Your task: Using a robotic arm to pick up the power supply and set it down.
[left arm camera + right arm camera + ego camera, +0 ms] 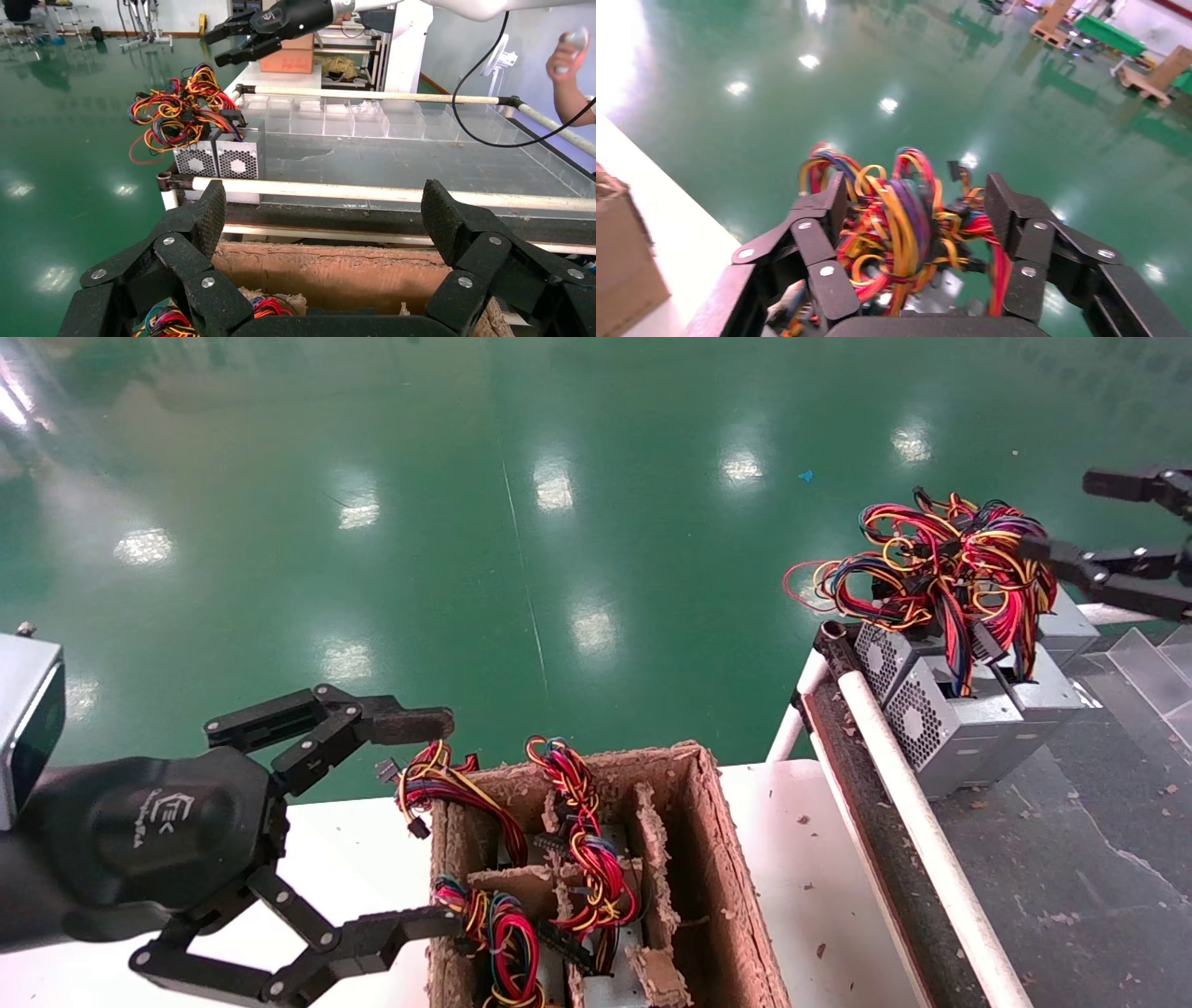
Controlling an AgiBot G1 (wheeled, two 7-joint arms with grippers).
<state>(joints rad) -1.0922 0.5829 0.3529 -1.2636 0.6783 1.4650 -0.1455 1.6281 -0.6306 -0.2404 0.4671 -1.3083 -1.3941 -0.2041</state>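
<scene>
White table (810,859), flecked with brown crumbs; on it, an open cardboard box (722,877) with frayed dividers. Just beside, past a white rail (917,812), a dark conveyor bed (1071,859); on its far end, grey power supplies (950,728) side by side, touching. Farther along, clear plastic trays (351,116) in a row.

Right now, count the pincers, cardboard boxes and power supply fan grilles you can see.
Pincers: 2, left pincer, right pincer
Cardboard boxes: at least 2
Power supply fan grilles: 2
Total: at least 6
</scene>
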